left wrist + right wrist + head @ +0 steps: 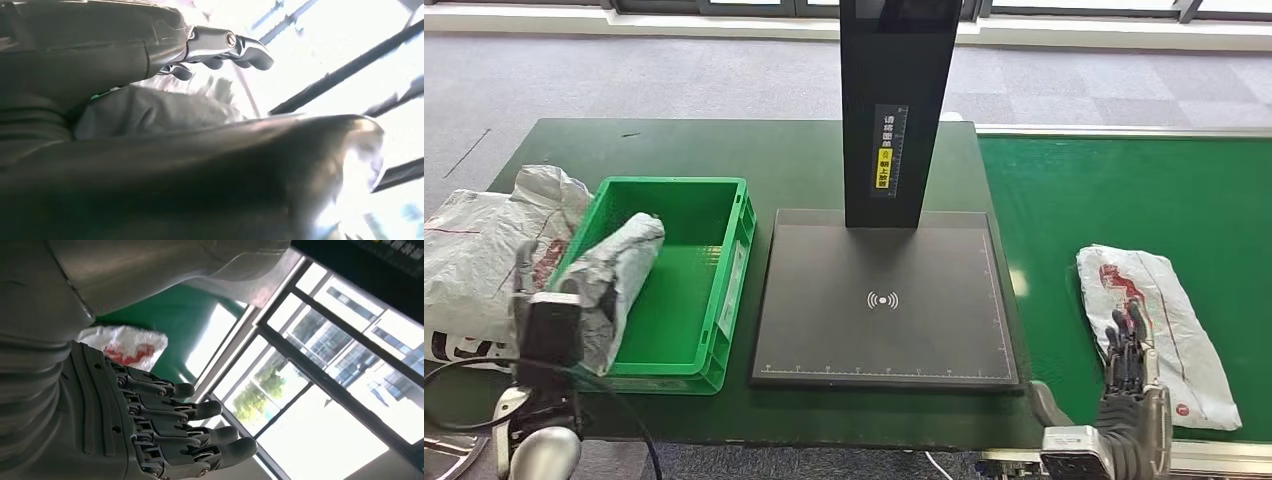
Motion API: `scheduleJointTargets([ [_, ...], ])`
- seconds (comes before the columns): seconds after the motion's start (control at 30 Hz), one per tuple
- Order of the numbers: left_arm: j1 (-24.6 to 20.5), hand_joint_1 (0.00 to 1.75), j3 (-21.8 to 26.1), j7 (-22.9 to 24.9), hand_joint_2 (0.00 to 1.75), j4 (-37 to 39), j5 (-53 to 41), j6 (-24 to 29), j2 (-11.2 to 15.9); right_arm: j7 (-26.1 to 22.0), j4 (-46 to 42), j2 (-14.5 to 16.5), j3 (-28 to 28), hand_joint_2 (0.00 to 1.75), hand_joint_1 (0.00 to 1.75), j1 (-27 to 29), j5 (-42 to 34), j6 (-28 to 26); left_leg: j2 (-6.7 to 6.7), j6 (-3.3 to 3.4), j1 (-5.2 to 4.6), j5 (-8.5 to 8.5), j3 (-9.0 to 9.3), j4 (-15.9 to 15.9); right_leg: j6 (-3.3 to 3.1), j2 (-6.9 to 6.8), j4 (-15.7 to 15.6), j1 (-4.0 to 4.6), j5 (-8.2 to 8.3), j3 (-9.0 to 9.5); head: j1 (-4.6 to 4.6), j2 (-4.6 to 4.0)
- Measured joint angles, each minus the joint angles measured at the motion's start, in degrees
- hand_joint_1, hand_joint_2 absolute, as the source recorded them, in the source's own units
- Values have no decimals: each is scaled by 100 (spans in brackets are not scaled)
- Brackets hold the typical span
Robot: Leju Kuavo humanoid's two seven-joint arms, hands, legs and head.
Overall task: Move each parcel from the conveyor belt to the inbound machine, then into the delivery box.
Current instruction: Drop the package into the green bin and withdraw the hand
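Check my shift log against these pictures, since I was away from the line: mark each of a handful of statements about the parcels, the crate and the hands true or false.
1. The left hand holds a grey parcel over the near left corner of the green crate. True.
2. A parcel lies on the scanner plate. False: the plate is bare.
3. A white parcel with red print lies on the green conveyor belt. True.
4. The right hand grips that white parcel. False: its fingers are straight and hold nothing, at the parcel's near edge.
5. The grey parcel lies flat on the crate's floor. False: it leans over the crate's left wall, in the left hand.
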Motion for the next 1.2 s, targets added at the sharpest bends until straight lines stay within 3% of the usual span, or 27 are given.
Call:
scheduleJointTargets([
  [0.1,-97,0,-203,630,0,108,-962,-486,31,-47,-134,-65,-272,175,0,93,14,62,6,0,-1,1,3,2,3,7,0,2,4,-2,0,0],
  [0.17,-237,0,-361,987,0,241,-2185,-948,108,-69,-193,-71,-336,175,0,114,61,146,6,-1,-1,2,5,2,3,7,0,3,4,-1,0,0],
  [0.23,-387,0,-543,1099,0,410,-3325,-1317,168,-82,-234,-70,-344,175,0,113,108,217,4,-1,-1,4,5,2,3,7,0,5,5,1,0,0],
  [0.3,-515,0,-696,1089,0,567,-3803,-1463,184,-86,-262,-70,-344,175,0,111,130,246,6,0,0,6,5,2,2,7,1,6,5,2,0,0],
  [1.0,-738,0,-952,1095,0,975,-3941,-1650,216,-108,-313,-70,-345,175,0,114,145,254,8,2,0,5,5,2,2,11,1,4,5,0,0,0],
  [1.1,-805,0,-937,1257,0,1003,-4048,-1024,214,-71,-316,-59,-371,175,0,116,219,313,7,1,0,5,4,2,2,10,2,5,5,0,0,0],
  [1.17,-856,0,-852,1205,0,989,-3937,-48,174,43,-335,-10,-436,175,0,118,408,459,9,1,0,5,4,2,1,9,2,5,6,1,0,0],
  [1.2,-854,0,-755,933,0,919,-3617,445,109,154,-347,22,-485,175,0,124,564,586,9,1,0,4,4,2,1,10,2,5,6,1,0,0],
])
